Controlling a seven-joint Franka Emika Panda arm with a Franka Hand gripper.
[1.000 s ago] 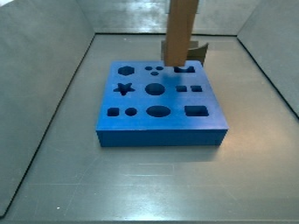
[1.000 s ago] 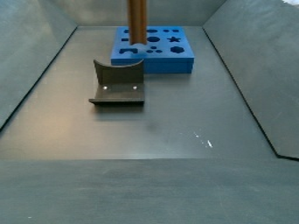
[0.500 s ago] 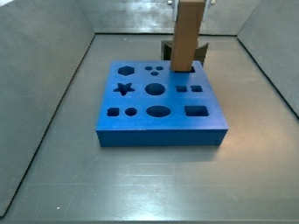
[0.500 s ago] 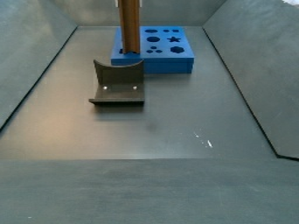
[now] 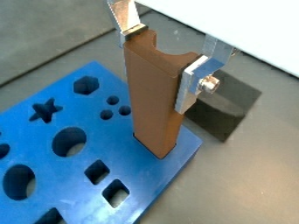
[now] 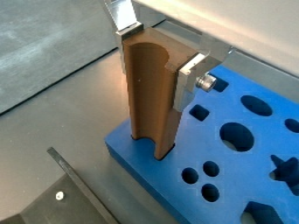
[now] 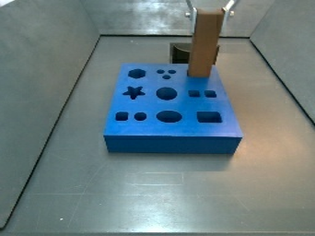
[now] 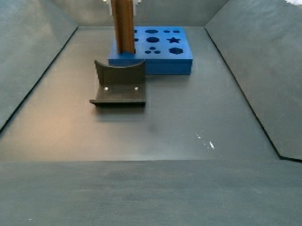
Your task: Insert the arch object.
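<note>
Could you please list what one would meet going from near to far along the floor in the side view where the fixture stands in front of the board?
Fixture → blue board, with the gripper-held tan-brown column at its left end.

A dull grey metal surface [image 8: 177, 124] fills the bin, its sheen soft and uneven. Grey walls slope up from its left edge [image 7: 43, 101] and right edge [image 7: 285, 83], and a back wall [image 7: 142, 17] closes the far edge, just behind the hand [image 7: 212, 7]. A faint seam [image 8: 141, 161] crosses the near part, and a small glint of light [image 8: 203, 139] sits toward the right.
</note>
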